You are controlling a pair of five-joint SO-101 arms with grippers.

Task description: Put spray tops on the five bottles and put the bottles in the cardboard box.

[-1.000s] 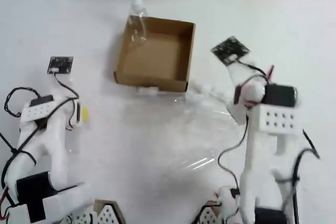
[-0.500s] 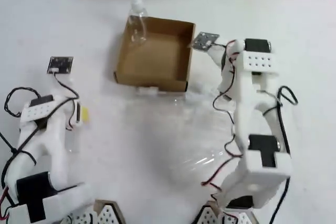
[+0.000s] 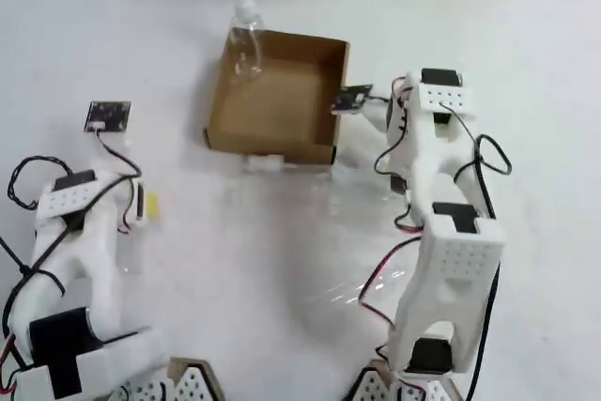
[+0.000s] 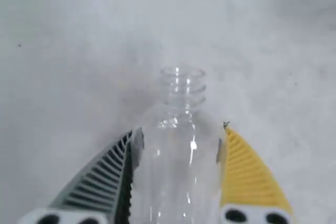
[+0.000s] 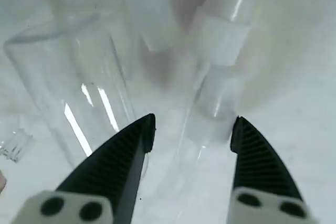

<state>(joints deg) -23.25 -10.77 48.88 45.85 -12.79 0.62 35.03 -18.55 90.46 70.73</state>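
My left gripper (image 4: 178, 135) is shut on a clear bottle (image 4: 178, 156) with an open threaded neck and no top, low over the white table. In the high view this gripper (image 3: 141, 204) sits at the left. My right gripper (image 5: 191, 124) is open, its black fingers on either side of a white spray top (image 5: 215, 72) lying among clear bottles (image 5: 79, 93). The right arm (image 3: 427, 129) stands just right of the cardboard box (image 3: 272, 143). One bottle with a spray top (image 3: 246, 30) stands in the box's far left corner.
Clear bottles and white spray tops (image 3: 352, 176) lie scattered on the table in front of the box, hard to make out. A small black circuit board (image 3: 108, 116) on a wire lies at the left. The table's far edge runs behind the box.
The right arm swung left and stretched out toward the box's right front corner, lowering its gripper over the loose spray tops. The left arm stayed still with its bottle.
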